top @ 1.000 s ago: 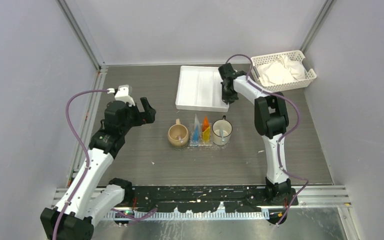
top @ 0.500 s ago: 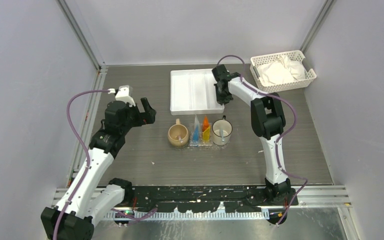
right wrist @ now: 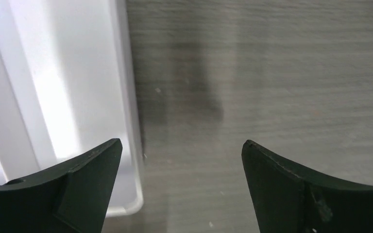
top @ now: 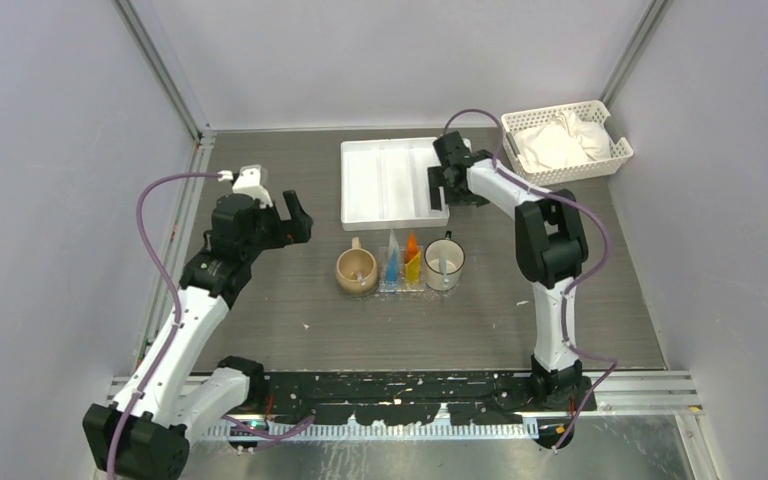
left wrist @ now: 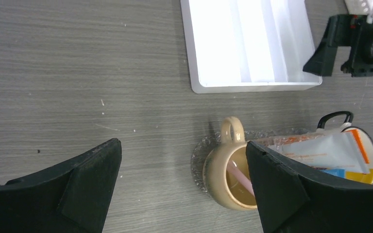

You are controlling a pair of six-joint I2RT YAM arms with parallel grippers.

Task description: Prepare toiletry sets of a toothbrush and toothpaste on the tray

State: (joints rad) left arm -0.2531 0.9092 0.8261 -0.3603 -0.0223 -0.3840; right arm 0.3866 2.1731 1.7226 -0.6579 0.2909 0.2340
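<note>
The clear textured tray lies mid-table, its rim showing beside a beige mug that stands on it. A pink toothbrush leans inside that mug. Blue toothpaste and orange toothpaste stand between the beige mug and a white mug. My left gripper hangs open above the table, left of the mugs, holding nothing. My right gripper is open and empty over the right front corner of the white compartmented tray.
The white compartmented tray lies behind the mugs. A white slotted basket with white cloth sits at the back right corner. Metal frame rails run along the left side and the back.
The right gripper, shut on the white compartmented tray's edge, slid it leftward, then opened and let go. The left arm shifted only slightly.
</note>
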